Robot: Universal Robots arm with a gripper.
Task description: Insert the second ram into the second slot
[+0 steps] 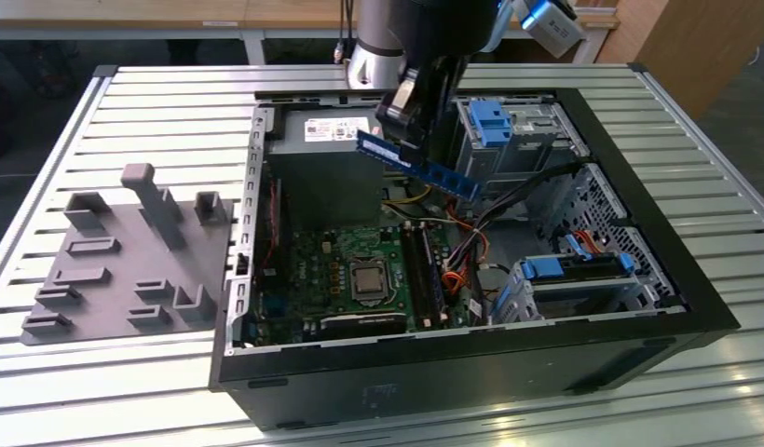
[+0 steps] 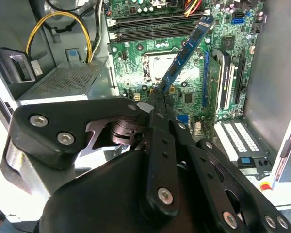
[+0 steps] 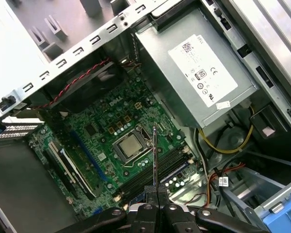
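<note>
My gripper (image 1: 402, 138) is shut on the middle of the second ram (image 1: 432, 170), a long blue stick held tilted in the air above the open computer case. In the second wrist view the ram (image 2: 186, 51) juts out from my gripper (image 2: 158, 97) over the green motherboard (image 2: 194, 92). In the first wrist view the ram (image 3: 154, 155) appears edge-on, rising from my gripper (image 3: 154, 195). The long dark memory slots (image 1: 423, 270) lie well below it, beside the processor socket (image 1: 363, 277). I cannot tell which one is the second slot.
A grey power supply (image 1: 322, 140) sits at the case's far end, with yellow and orange cables (image 1: 451, 223) beside it. Blue drive brackets (image 1: 488, 119) line the exterior view's right. A grey fixture plate (image 1: 121, 261) lies outside the case on the slatted table (image 1: 170, 112).
</note>
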